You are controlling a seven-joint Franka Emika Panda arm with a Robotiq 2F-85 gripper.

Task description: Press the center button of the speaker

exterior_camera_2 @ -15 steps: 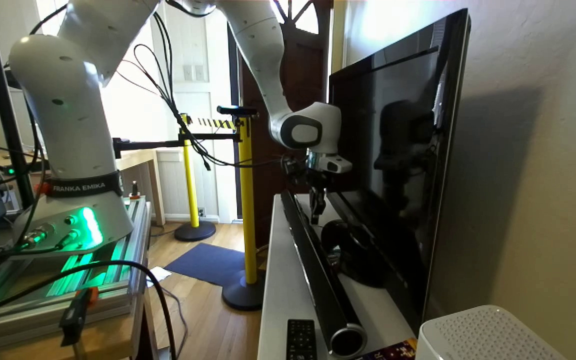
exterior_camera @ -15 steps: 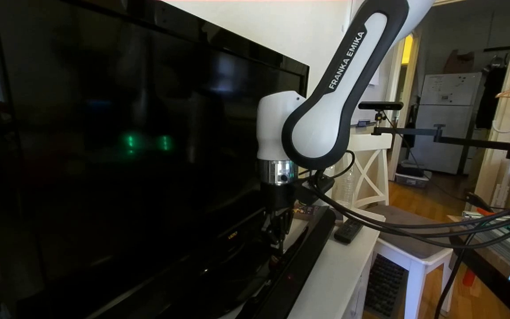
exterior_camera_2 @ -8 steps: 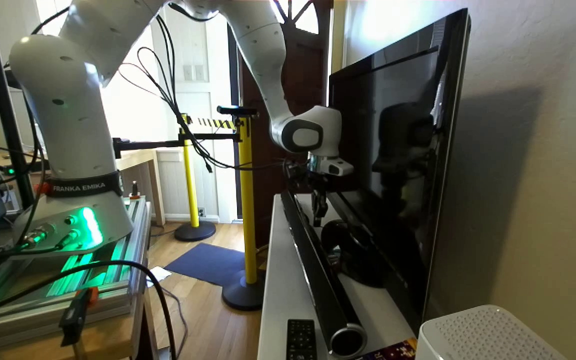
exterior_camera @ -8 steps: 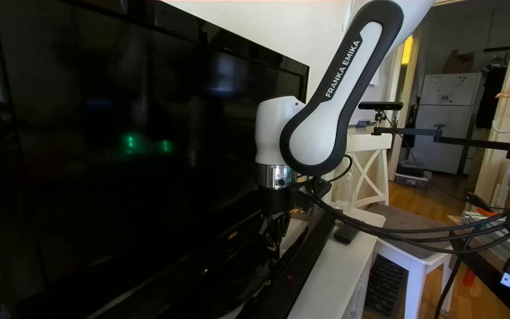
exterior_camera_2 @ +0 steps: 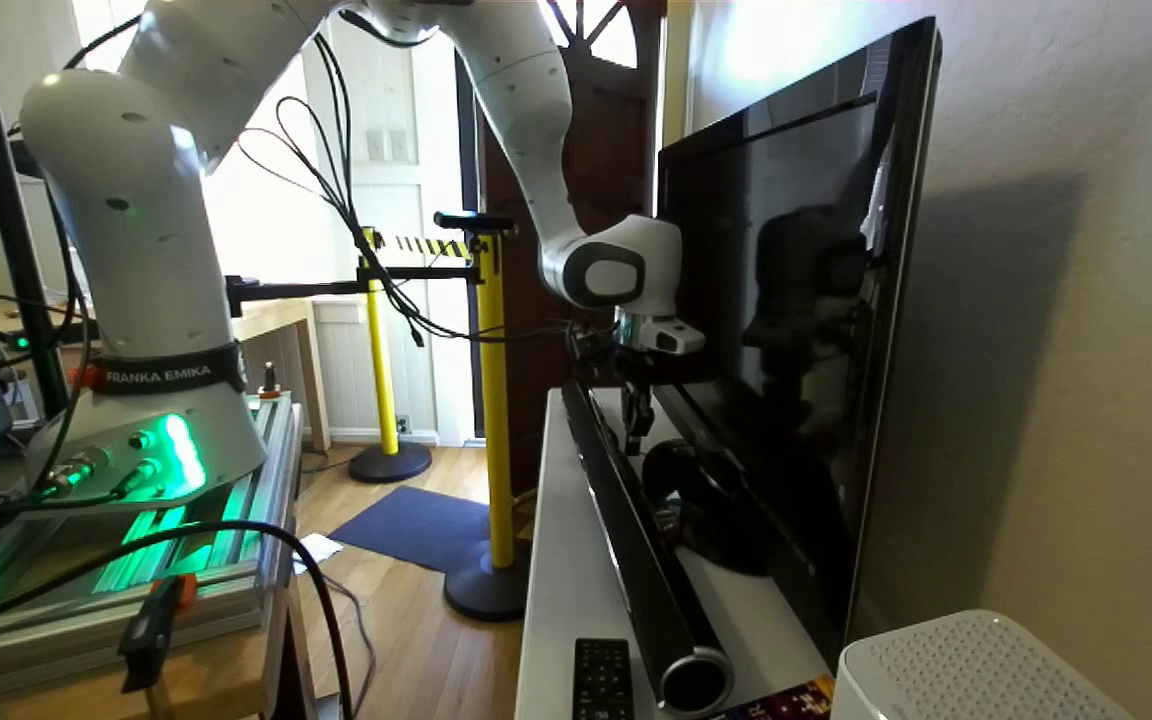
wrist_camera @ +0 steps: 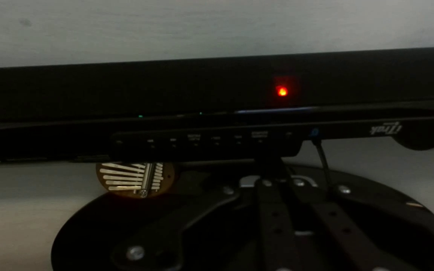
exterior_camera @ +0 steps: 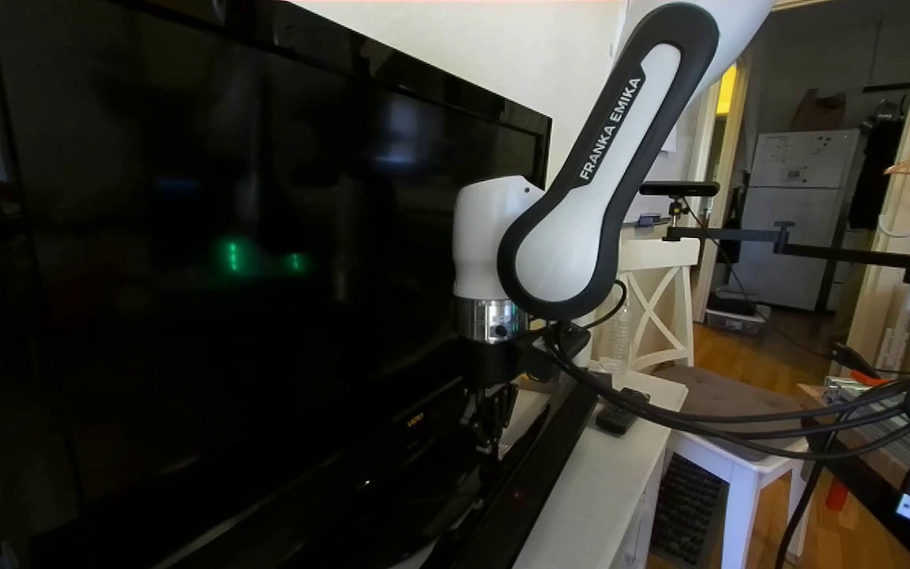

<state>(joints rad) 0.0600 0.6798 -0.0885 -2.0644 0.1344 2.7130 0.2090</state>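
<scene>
Slightly lower than a second ago in both exterior views, the arm (exterior_camera_2: 526,120) brings the tool (exterior_camera_2: 634,447) down with it, while the TV (exterior_camera: 265,197) and the speaker (exterior_camera_2: 631,540) stay put. Big and black, the TV stands just beside the tool, on the side away from the arm's base (exterior_camera_2: 136,410). White tabletop (exterior_camera_2: 566,580) stretches beneath the tool. On it lies the speaker, a long, low black bar, just beside the tool on the side toward the base; whether the tool touches its TV-side edge, I cannot tell. Under the tool in the wrist view spreads the round black TV stand (wrist_camera: 85,229). A white perforated box (exterior_camera_2: 966,670) sits well apart from the tool, nearer the camera in an exterior view. The tool itself points down, its fingers (wrist_camera: 273,210) together at the tips. A black remote (exterior_camera_2: 602,680) lies on the tabletop, well apart from the tool and across the speaker from it. A brown round piece with metal tines (wrist_camera: 126,178) lies left of the tool in the wrist view, at the speaker's TV-side edge. Small buttons (wrist_camera: 205,143) line that edge, mostly left of the tool's tips, their labels too blurred to read. A tiny red light (wrist_camera: 283,91) glows on the speaker, above the tips in that view.
</scene>
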